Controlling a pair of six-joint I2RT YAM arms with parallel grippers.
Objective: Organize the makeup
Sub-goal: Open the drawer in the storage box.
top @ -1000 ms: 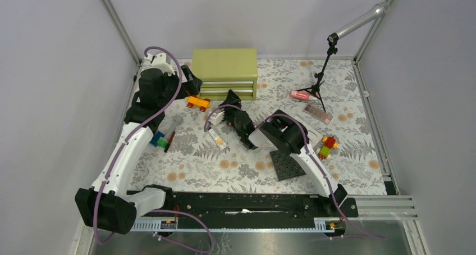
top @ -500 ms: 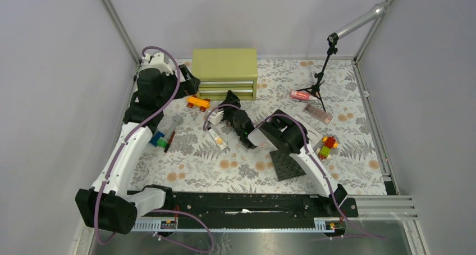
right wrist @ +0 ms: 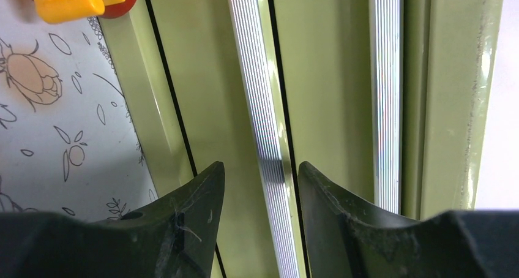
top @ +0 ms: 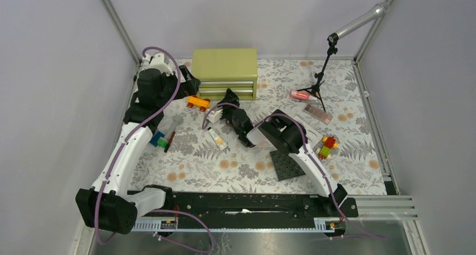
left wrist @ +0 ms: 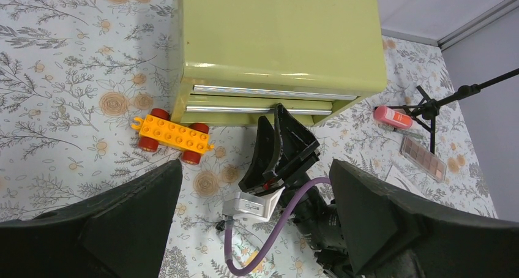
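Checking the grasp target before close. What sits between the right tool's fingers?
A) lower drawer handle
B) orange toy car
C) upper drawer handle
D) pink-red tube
A: in the right wrist view the right tool has a finger on either side of the ribbed silver handle. It is the handle nearer the tablecloth, so the lower one on the green drawer unit. The jaws look apart, with nothing gripped.

The right gripper (top: pixel 229 93) hides part of the drawer chest (top: pixel 224 64).
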